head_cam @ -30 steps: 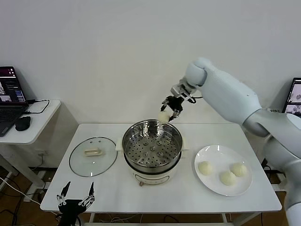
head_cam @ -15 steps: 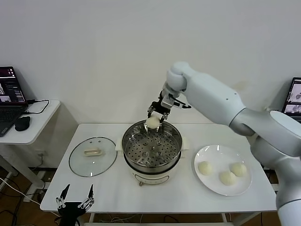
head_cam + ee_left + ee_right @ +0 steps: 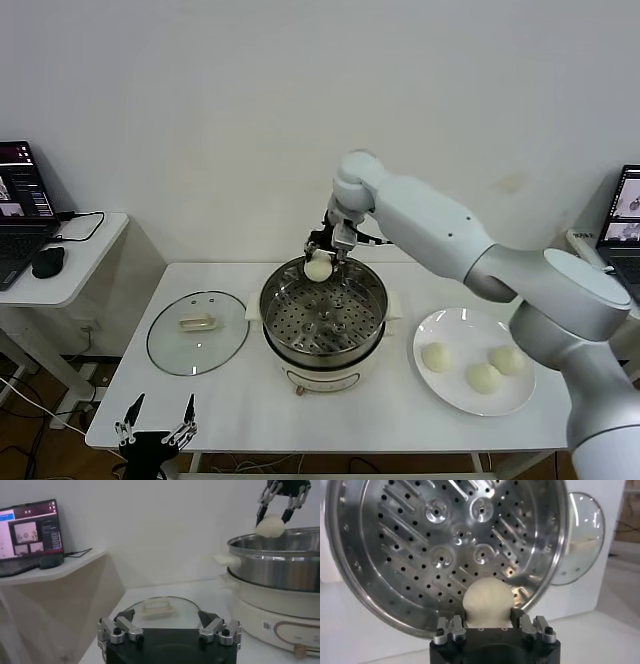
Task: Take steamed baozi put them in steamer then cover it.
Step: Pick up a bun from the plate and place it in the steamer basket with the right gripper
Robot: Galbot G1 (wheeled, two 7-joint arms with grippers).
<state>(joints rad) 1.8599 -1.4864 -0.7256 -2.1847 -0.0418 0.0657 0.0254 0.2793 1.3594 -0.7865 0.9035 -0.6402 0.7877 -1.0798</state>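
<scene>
While my right end effector [image 3: 320,258] stays out of it for no part of this, it is the one at work: it hangs over the far rim of the steamer [image 3: 323,313], clamped on one baozi [image 3: 318,268] that bulges between its fingers. From its wrist camera I see the perforated tray [image 3: 445,545] directly beneath the bun, bare, so the drop is straight down and a little toward the tray's middle. I judge the next move to be a short descent before letting go, keeping clear of the steel wall. Three more baozi [image 3: 485,377] wait on the plate [image 3: 445,387] on my right, nearest the same arm. My left end effector [image 3: 157,432] is held still above the counter's [image 3: 330,420] near edge, fingers spread, with the cover [image 3: 198,331] lying flat just ahead of it.
</scene>
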